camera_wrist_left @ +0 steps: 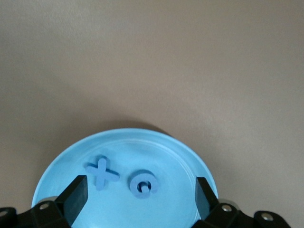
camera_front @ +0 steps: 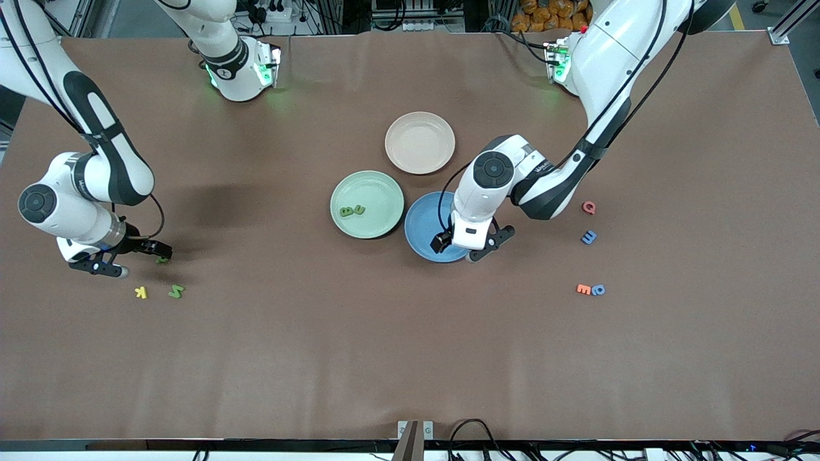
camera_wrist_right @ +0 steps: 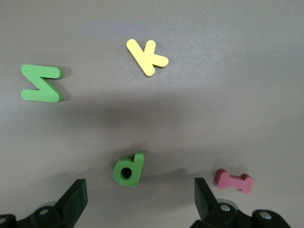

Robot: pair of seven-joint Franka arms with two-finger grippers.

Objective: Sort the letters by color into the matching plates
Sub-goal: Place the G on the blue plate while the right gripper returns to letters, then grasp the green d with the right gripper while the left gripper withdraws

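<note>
Left gripper (camera_front: 472, 248) shown spread empty over blue plate (camera_wrist_left: 61, 166), blue letters (camera_wrist_left: 142, 184) deposited; right gripper (camera_front: 128, 256) spread empty above green letter (camera_wrist_right: 128, 169) for pickup

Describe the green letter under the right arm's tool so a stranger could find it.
Go to the right arm's end of the table, where the right tool hangs open. The green d-shaped letter lies beneath it, beside a pink I; the green Z and yellow K lie apart.

2 letters (camera_wrist_left: 102, 173) in plate (camera_wrist_left: 61, 161) — left hand (camera_front: 471, 249) over it.
</note>
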